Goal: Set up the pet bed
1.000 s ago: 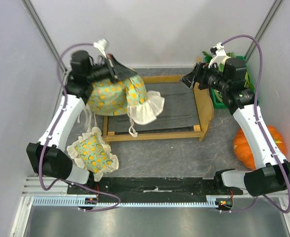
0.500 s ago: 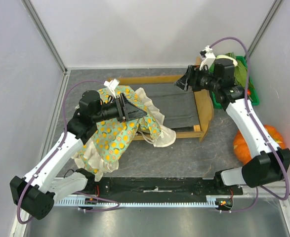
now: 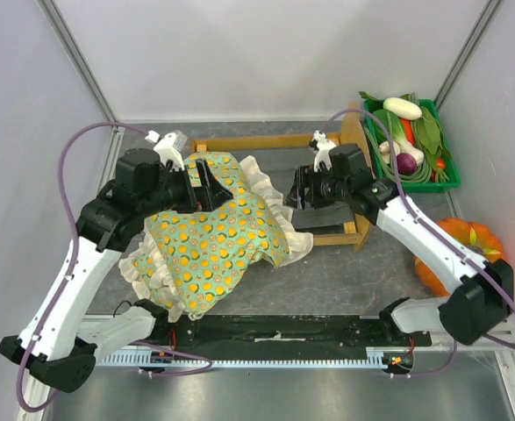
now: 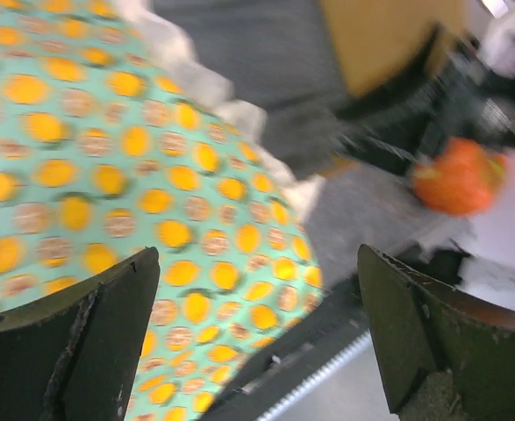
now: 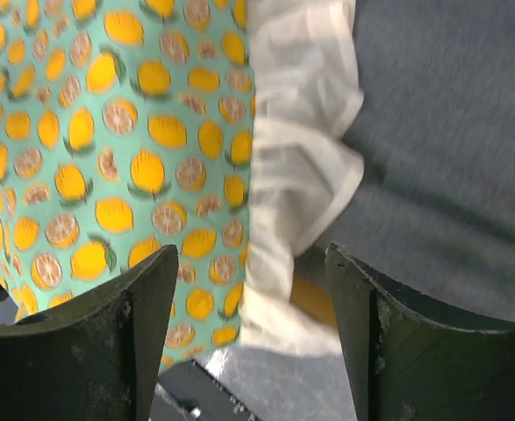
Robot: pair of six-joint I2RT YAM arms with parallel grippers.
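At about 10 o'clock on the grey desk (image 3: 354,272): left gripper (image 3: 211,187), jaws spread wide apart, nothing between them, hanging over the green orange-dotted frilled cushion (image 3: 213,241). Seen from the left wrist, the same open gripper (image 4: 257,351) with both fingers (image 4: 82,351) clear of the dotted fabric (image 4: 108,175) below.

Cushion draped from the desk at 8 o'clock up across the left end of the pet bed (image 3: 257,141), white frill spilling over the near wooden rail.

Pet bed at 12 o'clock on the desk, lying lengthwise from left to right, left end hidden under the cushion, dark grey base (image 3: 279,163) bare in the middle, taller headboard (image 3: 363,230) at the right end. From the left gripper, the uncovered part of the bed toward 3 o'clock.

Just right of centre: right gripper (image 3: 294,191), jaws apart and gripping nothing, above the grey base near the cushion's frilled edge, headboard at 3 o'clock from it. From the right wrist, open gripper (image 5: 248,254) straddling the frill (image 5: 301,175), dotted cushion (image 5: 108,132) at 9 o'clock, grey base (image 5: 441,132) at 3 o'clock. Contact with the fabric impossible to tell.

At 2 o'clock: green crate of vegetables (image 3: 424,185), beside the headboard. At 4 o'clock: orange pumpkin (image 3: 454,250), partly behind the right arm.
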